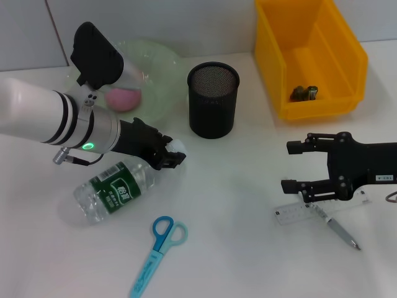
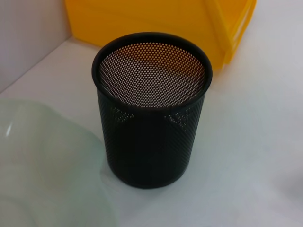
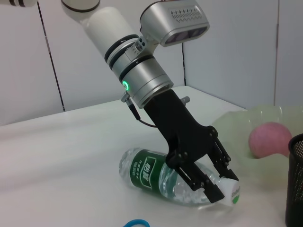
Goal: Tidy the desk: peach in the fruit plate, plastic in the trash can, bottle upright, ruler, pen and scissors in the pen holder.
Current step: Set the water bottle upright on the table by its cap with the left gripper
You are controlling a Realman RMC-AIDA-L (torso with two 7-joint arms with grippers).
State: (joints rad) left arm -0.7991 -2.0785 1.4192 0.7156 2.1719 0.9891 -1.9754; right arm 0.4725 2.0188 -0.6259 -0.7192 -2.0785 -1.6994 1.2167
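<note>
**Left gripper at the neck of the fallen bottle**

We see one yellow bin at the back right, holding a few small crumpled scraps. One pale green fruit plate carries the single pink peach. One black mesh pen holder stands upright between plate and bin. One clear bottle lies on its side; its green label bears white writing we cannot read. One pair of blue scissors lies near it. One clear ruler and one pen lie together. The left gripper has its jaws narrowly spread around the bottle's white cap. The right gripper, jaws wide apart, hovers beside the ruler, holding nothing.
</note>
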